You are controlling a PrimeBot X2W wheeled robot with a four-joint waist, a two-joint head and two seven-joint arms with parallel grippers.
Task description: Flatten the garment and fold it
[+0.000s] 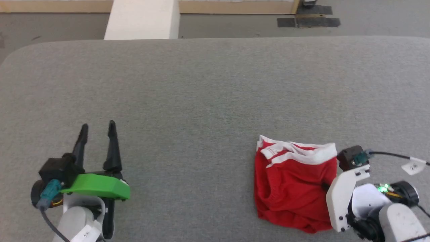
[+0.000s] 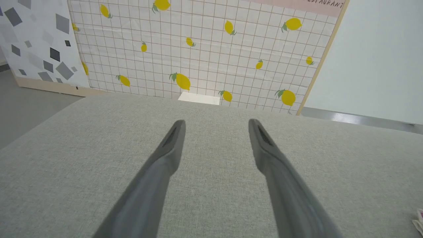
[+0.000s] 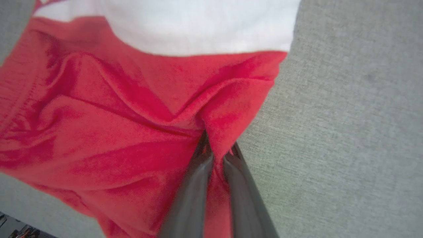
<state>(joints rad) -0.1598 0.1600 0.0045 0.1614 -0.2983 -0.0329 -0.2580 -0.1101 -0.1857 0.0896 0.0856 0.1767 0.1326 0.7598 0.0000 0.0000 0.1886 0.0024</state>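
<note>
Right tool (image 3: 218, 145) pinches the garment (image 3: 115, 132) at its right edge.

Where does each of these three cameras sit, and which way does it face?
Head view: on the head, facing forward and down at the grey padded surface and the red shorts; both arms show, left jaws open.
Left wrist view: on the left wrist, facing along its open jaws across the surface toward a lemon-print wall.
Right wrist view: on the right wrist, facing along the right jaws, shut on a fold of the shorts.
Shared: head and right wrist both show the shorts.
</note>
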